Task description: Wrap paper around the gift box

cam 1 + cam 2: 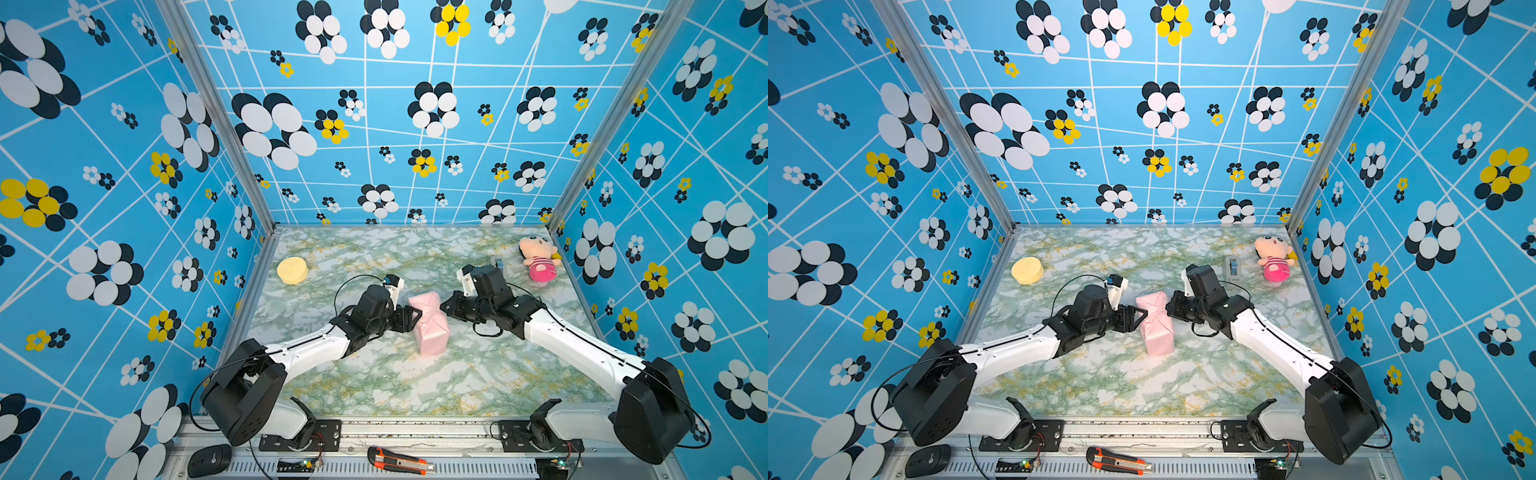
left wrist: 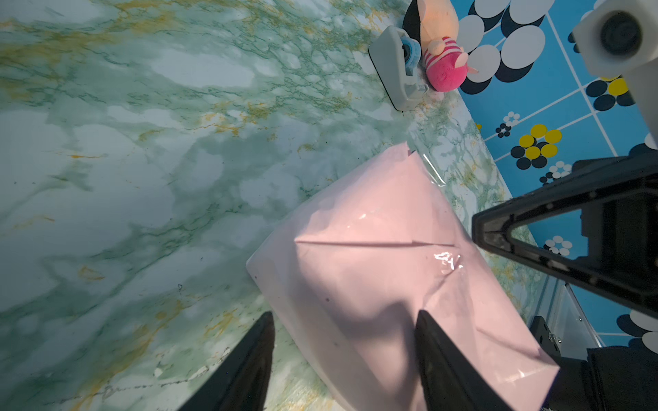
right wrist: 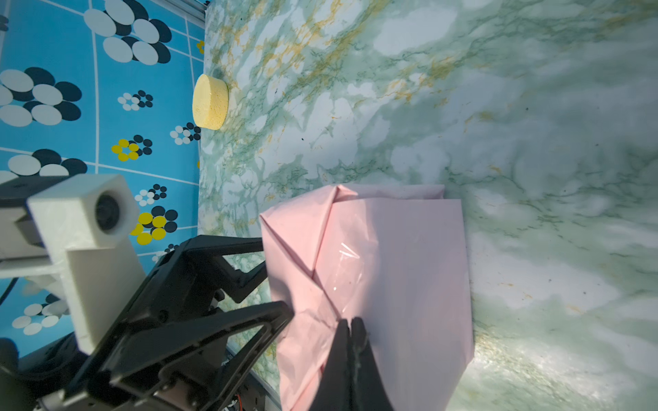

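- On table (image 1: 478, 374): pink paper (image 1: 432, 332) folded into upright block.
- Left gripper (image 2: 346, 314): jaws wide, straddling its edge.
- Right gripper (image 3: 350, 322): jaws closed, tips on paper.

Mid worktop (image 1: 374, 374): paper (image 1: 430, 328), between left gripper (image 1: 412, 320) on its left and right gripper (image 1: 445, 308) on its right. Far left: sponge (image 1: 292, 270). Far right corner: plush doll (image 1: 538, 257), tape dispenser (image 1: 1232, 268) just left of it. Before front edge: utility knife (image 1: 399, 460), mouse (image 1: 209, 460) to its left.

Pale pink paper (image 1: 430, 328), green-and-white marbled table (image 1: 478, 374)
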`<state>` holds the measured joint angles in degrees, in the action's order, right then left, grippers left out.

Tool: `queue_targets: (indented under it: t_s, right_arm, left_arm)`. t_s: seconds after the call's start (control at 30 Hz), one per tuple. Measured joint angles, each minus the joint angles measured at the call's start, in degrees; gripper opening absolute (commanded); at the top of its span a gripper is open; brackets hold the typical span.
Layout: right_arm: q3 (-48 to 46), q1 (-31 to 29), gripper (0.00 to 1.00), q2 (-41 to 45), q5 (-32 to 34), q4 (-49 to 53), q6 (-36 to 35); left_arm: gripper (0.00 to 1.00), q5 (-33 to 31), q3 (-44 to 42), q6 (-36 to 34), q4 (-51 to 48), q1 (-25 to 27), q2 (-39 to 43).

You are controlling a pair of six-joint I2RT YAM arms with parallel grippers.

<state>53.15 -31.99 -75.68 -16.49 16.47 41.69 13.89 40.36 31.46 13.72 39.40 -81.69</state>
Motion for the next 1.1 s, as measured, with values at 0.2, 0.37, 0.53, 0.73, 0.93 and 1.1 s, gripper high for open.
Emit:
queue_targets:
  t_s: [0.2, 0.37, 0.53, 0.73, 0.93, 1.1]
  right_arm:
    - [1.95, -0.09, 0.00, -0.59, -4.66, -3.98, -0.15]
    - [2.03, 0.24, 0.00, -4.02, -4.33, -4.35, 0.07]
    - [0.35, 3.08, 0.00, -5.84, -5.29, -5.11, 1.18]
    - [0.35, 3.41, 0.23, -4.46, -4.70, -4.46, 0.68]
    - [2.19, 4.44, 0.45, -2.58, -0.74, -0.37, -2.16]
    - [2.21, 7.76, 0.56, -2.58, -1.81, 2.21, -3.15]
  left_arm:
    - [0.63, 0.00, 0.00, 0.00, 0.00, 0.00, 0.00]
    - [0.63, 0.00, 0.00, 0.00, -0.02, 0.00, 0.00]
    - [0.63, -0.07, 0.15, -0.02, -0.02, 0.00, -0.07]
    - [0.63, 0.00, 0.17, -0.04, -0.07, 0.00, -0.11]
    - [0.68, -0.04, 0.46, -0.17, -0.52, 0.00, -0.11]
    - [0.71, -1.14, 1.29, -1.03, -4.28, 0.00, 1.25]
